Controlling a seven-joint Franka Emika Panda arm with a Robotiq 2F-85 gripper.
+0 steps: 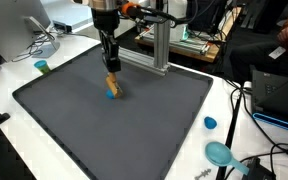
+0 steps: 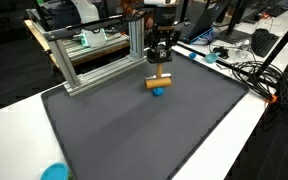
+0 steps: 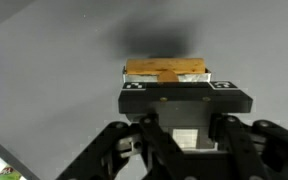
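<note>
Nearest to the camera in an exterior view lies a teal scoop (image 1: 220,153) at the lower right of the frame, on the white counter (image 1: 246,140); I cannot tell whether anything is in it. A small blue cap (image 1: 210,123) lies just above it, and a green tub with a teal lid (image 1: 42,67) stands at the upper left, its content hidden. On the dark mat (image 1: 134,130), upper middle of the frame, the gripper (image 1: 110,72) hangs down with its jaws closed on a wooden roller (image 1: 113,86). The roller is directly under the fingers and its long axis is tilted toward the lower right. A blue piece (image 1: 111,96) sits right under the roller, touching it as far as I can see. From the opposite side, the gripper (image 2: 160,70) is at the upper middle, in front of a metal frame (image 2: 94,60). The wooden roller (image 2: 160,82) runs left to right there, with the blue piece (image 2: 159,91) below its middle. In the wrist view the gripper (image 3: 179,92) fills the lower half. The wooden roller (image 3: 164,70) lies just above it, its long axis across the frame, while the blue piece is hidden.
</note>
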